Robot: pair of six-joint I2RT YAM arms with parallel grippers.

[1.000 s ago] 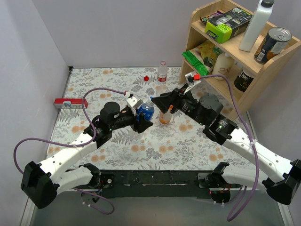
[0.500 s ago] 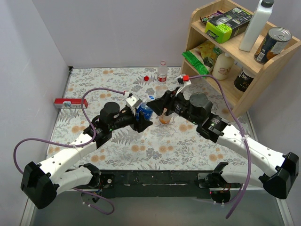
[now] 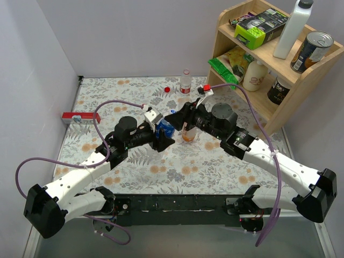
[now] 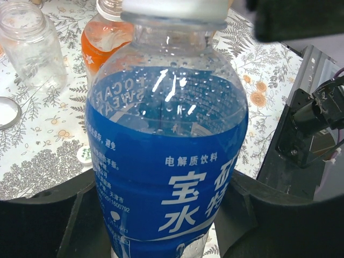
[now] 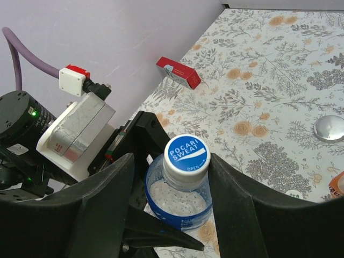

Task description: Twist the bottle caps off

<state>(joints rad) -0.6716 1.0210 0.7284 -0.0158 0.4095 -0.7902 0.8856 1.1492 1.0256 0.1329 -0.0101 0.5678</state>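
The bluish-white cap (image 5: 185,153) is sitting on top of the blue-labelled bottle (image 4: 166,161), apparently not yet loosened. The left gripper (image 4: 161,220) is pinching the bottle's body low down, probably bracing it against twisting. Over the bottle, the right gripper (image 5: 171,161) is holding its fingers spread either side of the cap, not gripping it. Just behind the bottle, the orange-liquid bottle (image 4: 105,35) is standing uncapped.

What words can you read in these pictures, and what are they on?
"POCARI SWEAT": bluish-white cap of the blue-labelled bottle.
"电解质饮料": the bottle's blue label.
"宝", "水": large on that label; neighbouring characters are cut off.
Label's fine print, red box, shelf packages: too small to read.
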